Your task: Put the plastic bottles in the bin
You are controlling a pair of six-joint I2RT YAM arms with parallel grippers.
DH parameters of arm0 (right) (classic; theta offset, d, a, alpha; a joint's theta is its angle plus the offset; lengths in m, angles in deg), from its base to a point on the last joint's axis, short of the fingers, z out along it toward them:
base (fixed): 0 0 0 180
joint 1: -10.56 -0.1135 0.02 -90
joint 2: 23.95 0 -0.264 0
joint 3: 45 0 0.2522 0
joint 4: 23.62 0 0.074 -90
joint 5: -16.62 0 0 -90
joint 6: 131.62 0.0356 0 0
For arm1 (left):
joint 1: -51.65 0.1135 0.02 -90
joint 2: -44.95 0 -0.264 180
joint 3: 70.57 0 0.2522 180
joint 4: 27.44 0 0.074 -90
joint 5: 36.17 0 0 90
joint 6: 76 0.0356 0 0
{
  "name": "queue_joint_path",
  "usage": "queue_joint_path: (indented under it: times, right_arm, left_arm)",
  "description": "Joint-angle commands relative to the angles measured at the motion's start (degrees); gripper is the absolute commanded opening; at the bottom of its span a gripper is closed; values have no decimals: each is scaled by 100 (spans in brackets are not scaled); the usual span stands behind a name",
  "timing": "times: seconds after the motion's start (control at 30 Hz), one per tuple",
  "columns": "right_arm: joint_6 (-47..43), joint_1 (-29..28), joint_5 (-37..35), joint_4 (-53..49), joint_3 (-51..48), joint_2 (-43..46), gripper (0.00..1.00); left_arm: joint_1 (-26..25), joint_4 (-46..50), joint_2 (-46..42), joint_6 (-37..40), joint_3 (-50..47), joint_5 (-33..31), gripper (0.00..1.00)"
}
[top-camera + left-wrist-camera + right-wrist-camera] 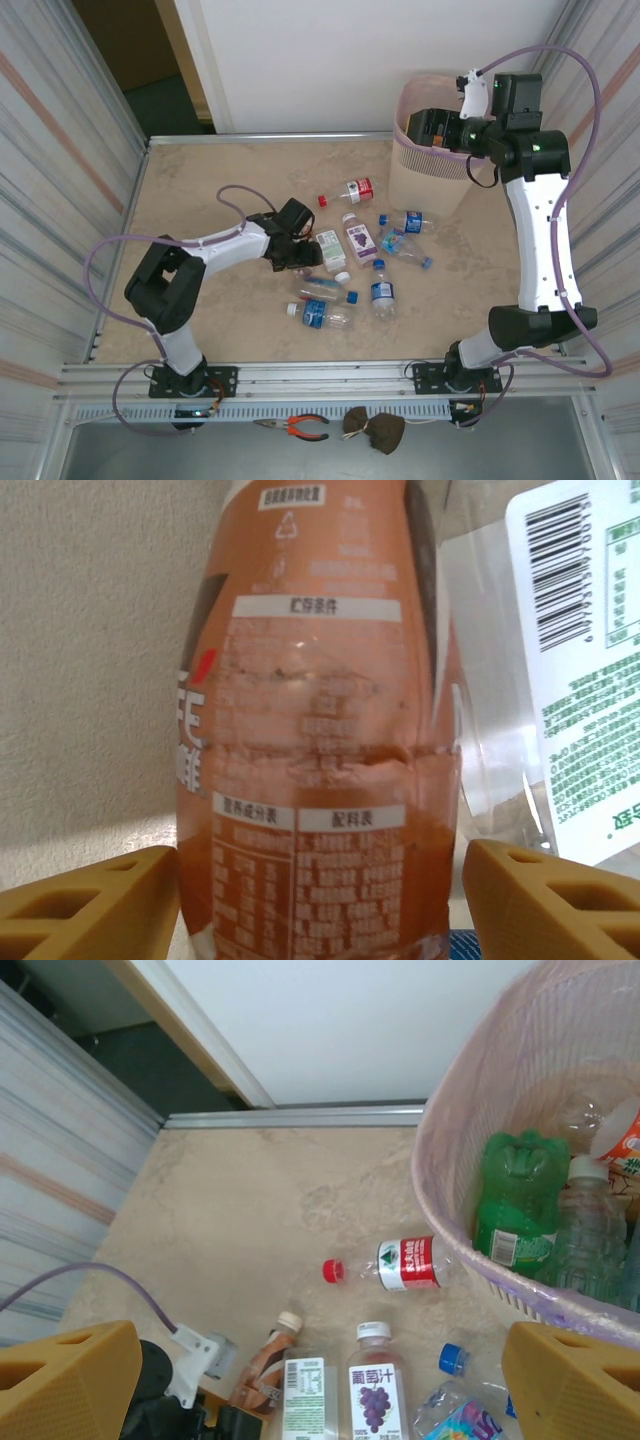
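**Left fingers astride an orange bottle, right ones wide over the bin**

My left arm sits folded at the near left. Its elbow is pushed out leftward, and the forearm runs low over the table [200, 200], reaching right into the scatter of bottles. My left gripper [320, 852] has the orange bottle [320, 730] between its fingers [90, 900], one at each flank. Whether they press it or merely stand beside it I cannot tell.

Just right of it lies the green-label bottle [331, 250], then the grape bottle [358, 238], both flat on the table. The red-label bottle [352, 190] lies beyond them, its red cap to the left. More clear, blue-capped bottles [383, 295] lie nearer and to the right of these.

My right arm rises tall from the near right base. Its forearm is upright and the wrist bends left over the bin [420, 170] at the far right. My right gripper [320, 1335] hangs by the rim, its fingers [570, 1380] spread wide with nothing between them. Inside the bin sit a green bottle [518, 1200] and a clear bottle [580, 1235]
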Motion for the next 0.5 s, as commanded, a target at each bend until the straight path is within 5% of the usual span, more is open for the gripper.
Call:
queue_joint_path:
  times: [0.0,0.47]
  right_arm:
    - [-97,-46,-18,128,-49,159,92]
    - [-80,-81,3,160,-66,203,92]
  left_arm:
    - [-25,88,125,-31,-45,-29,74]
    - [89,403,226,375,29,-450,70]
